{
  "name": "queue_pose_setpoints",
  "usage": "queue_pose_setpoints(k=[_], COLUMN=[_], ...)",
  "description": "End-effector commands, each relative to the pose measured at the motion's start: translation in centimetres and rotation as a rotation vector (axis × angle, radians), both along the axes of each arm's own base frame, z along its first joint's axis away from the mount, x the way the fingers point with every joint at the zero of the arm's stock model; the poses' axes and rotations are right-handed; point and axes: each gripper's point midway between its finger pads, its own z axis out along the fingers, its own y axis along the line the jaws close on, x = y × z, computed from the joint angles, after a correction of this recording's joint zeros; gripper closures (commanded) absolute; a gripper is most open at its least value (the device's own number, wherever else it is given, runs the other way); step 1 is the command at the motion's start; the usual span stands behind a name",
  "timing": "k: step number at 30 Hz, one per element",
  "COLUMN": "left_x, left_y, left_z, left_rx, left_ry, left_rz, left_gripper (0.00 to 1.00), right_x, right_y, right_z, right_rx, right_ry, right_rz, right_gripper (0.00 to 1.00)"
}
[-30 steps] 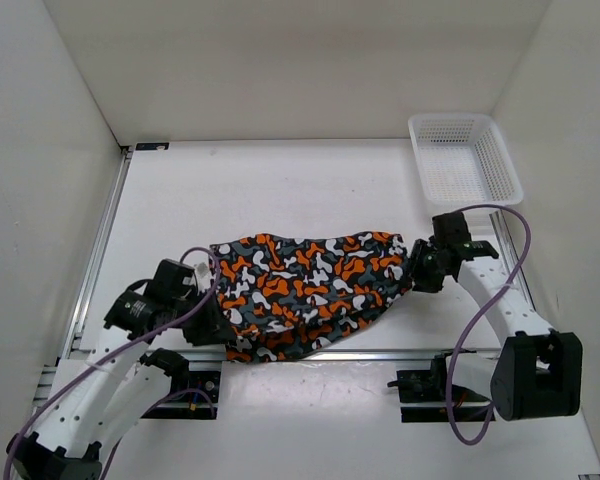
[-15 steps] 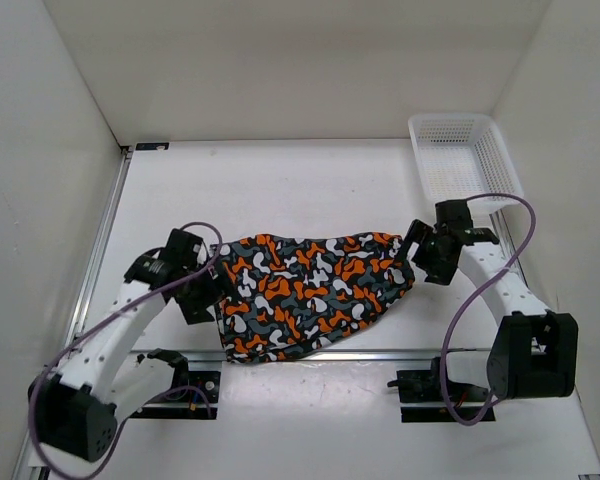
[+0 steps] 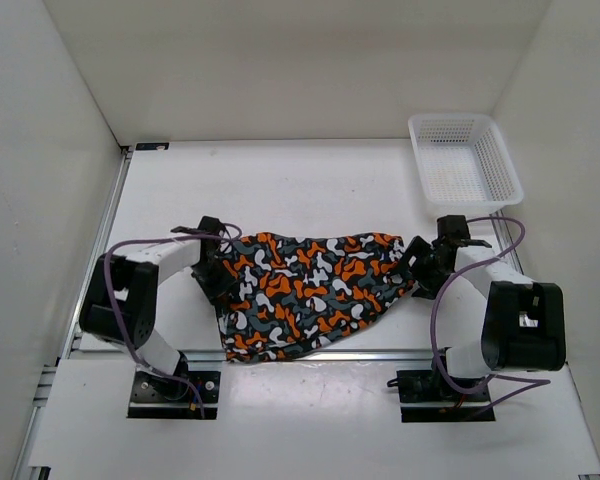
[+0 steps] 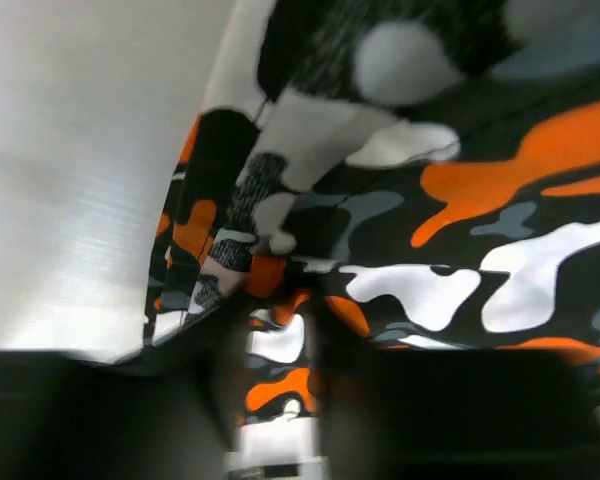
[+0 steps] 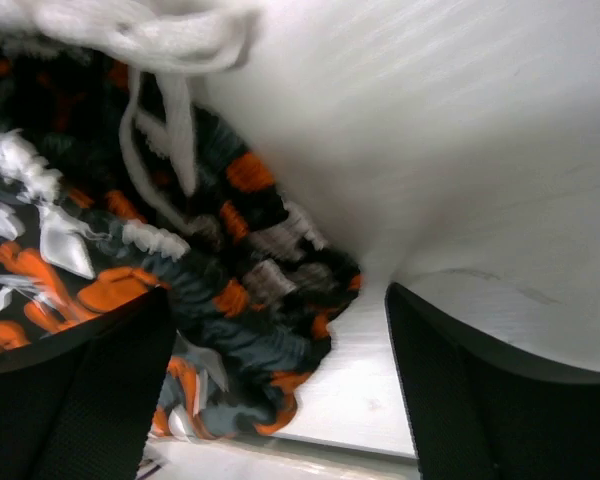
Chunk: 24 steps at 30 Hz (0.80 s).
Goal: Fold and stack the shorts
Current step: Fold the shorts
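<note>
From above, the shorts (image 3: 310, 290) are laid across the bench (image 3: 280, 185), long axis running from left claw (image 3: 218, 270) to right claw (image 3: 414, 263). In the left wrist view, the claw is closing on the cloth. In the right wrist view, the claw is spread around the waistband (image 5: 265, 280).

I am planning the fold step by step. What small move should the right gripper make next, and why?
Probably close the right gripper on the shorts. In the right wrist view its fingers stand wide apart with the bunched waistband between them, so that end does not look gripped yet. The left gripper is at the other end of the cloth.
</note>
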Motion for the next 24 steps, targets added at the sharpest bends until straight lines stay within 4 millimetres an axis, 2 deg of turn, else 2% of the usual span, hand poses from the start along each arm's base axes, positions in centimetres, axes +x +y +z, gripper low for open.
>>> queue_pose_setpoints(k=[1,2,3,5,6,9,10,12,14,15,16,18,19,22,23,24], left_x=[4.5,5.3,6.6,8.3,10.0,11.6,13.0,13.0,13.5,13.6,13.1,12.7,12.1,11.5,11.1,11.1], left_y=[-0.7,-0.6,-0.9,-0.4,-0.4,0.6,0.6,0.8,1.3,1.3,1.7,2.3,2.4,3.3,3.6,3.9], left_z=[0.7,0.6,0.4,0.1,0.0,-0.6,0.4,1.4,3.1,4.7,5.1,6.1,6.7,7.0,6.8,6.8], left_rx=[-0.014,-0.013,-0.012,-0.002,-0.002,0.032,0.037,0.051,0.075,0.069,0.086,0.095,0.095,0.106,0.119,0.120], left_ry=[-0.100,-0.101,-0.101,-0.107,-0.117,-0.080,-0.108,-0.097,-0.139,-0.180,-0.181,-0.195,-0.203,-0.211,-0.206,-0.206], left_rz=[-0.026,-0.026,-0.035,-0.025,-0.023,-0.020,-0.031,-0.049,-0.055,-0.062,-0.061,-0.061,-0.069,-0.058,-0.057,-0.048], left_gripper=[0.66,0.83,0.88,0.90,0.90,0.90,0.90,0.88,0.88,0.88,0.88,0.90,0.90,0.90,0.90,0.90], right_x=[0.9,1.2,1.4,1.1,1.1,1.3,1.1,1.1,0.6,0.2,0.5,0.6,1.1,2.1,2.8,2.8], right_y=[0.9,1.0,1.0,1.1,1.1,0.8,0.8,0.8,0.8,0.8,0.7,0.0,-0.1,-1.3,-1.4,-1.5], right_z=[-0.7,-0.6,-0.5,-1.1,-1.1,-1.0,-1.1,-1.1,-1.1,-1.4,-1.4,-1.7,-1.3,-0.8,-0.2,-0.3], right_rx=[0.062,0.074,0.075,0.063,0.063,0.046,0.046,0.046,0.046,0.045,0.041,0.002,-0.018,-0.084,-0.088,-0.097], right_ry=[-0.024,-0.031,-0.040,-0.030,-0.030,-0.030,-0.020,-0.020,-0.012,-0.001,-0.008,-0.009,-0.032,-0.067,-0.088,-0.078], right_rz=[-0.025,-0.031,-0.031,-0.027,-0.027,-0.033,-0.034,-0.034,-0.034,-0.034,-0.047,-0.061,-0.061,-0.088,-0.076,-0.079], right_gripper=[0.17,0.19,0.21,0.21,0.21,0.18,0.18,0.18,0.18,0.18,0.20,0.34,0.50,0.74,0.85,0.90])
